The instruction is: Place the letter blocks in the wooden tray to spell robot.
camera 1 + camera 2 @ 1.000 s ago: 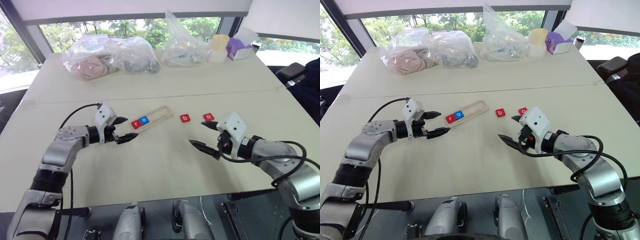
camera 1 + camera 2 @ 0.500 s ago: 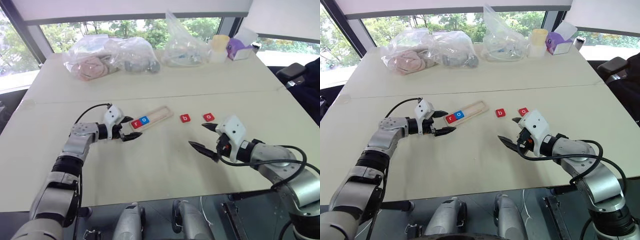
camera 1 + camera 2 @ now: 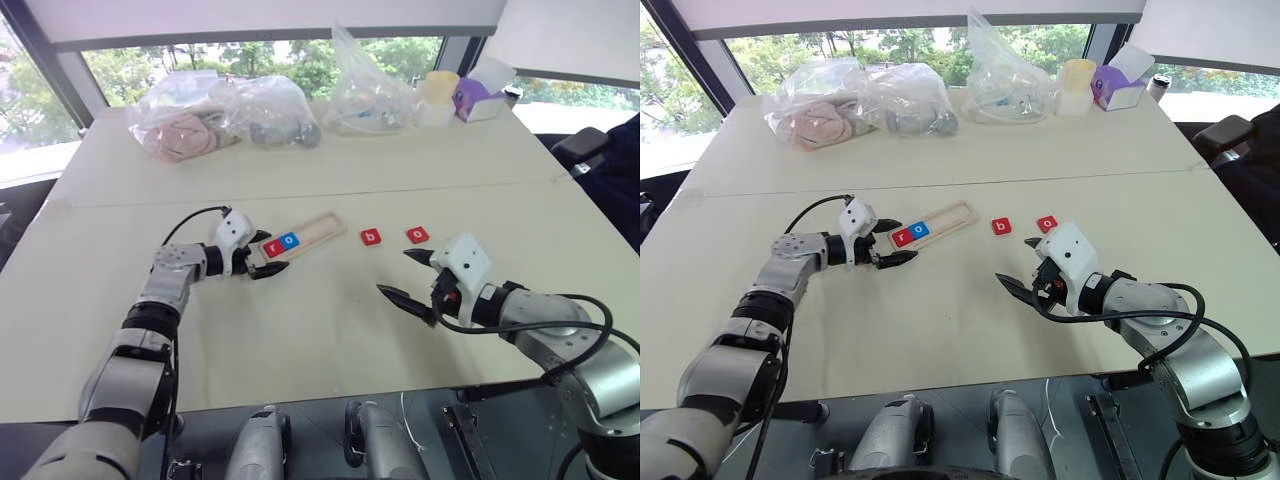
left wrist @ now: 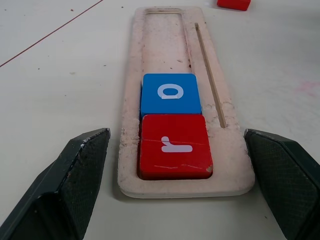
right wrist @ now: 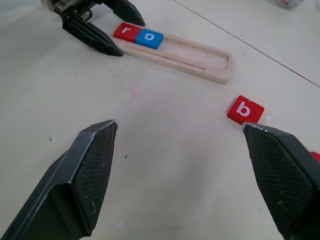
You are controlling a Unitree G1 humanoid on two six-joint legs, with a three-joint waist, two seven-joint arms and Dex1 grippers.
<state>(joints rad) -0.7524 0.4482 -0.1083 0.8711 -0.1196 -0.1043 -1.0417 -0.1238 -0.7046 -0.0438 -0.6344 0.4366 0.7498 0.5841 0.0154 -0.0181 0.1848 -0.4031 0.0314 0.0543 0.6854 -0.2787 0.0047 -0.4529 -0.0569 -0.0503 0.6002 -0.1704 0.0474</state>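
Left gripper (image 3: pixel 265 254) spread wide, straddling near end of wooden tray (image 3: pixel 318 228); tray holds red r block (image 4: pixel 173 146) and blue o block (image 4: pixel 170 93). Left wrist view shows tray's thin side slot. Head views add red b block (image 3: pixel 371 237), red o block (image 3: pixel 417 234) on table (image 3: pixel 320 330); right gripper (image 3: pixel 410 275) open, empty.

Silver-grey jointed arms (black cables looped alongside) carry white-housed, black-fingered tools.
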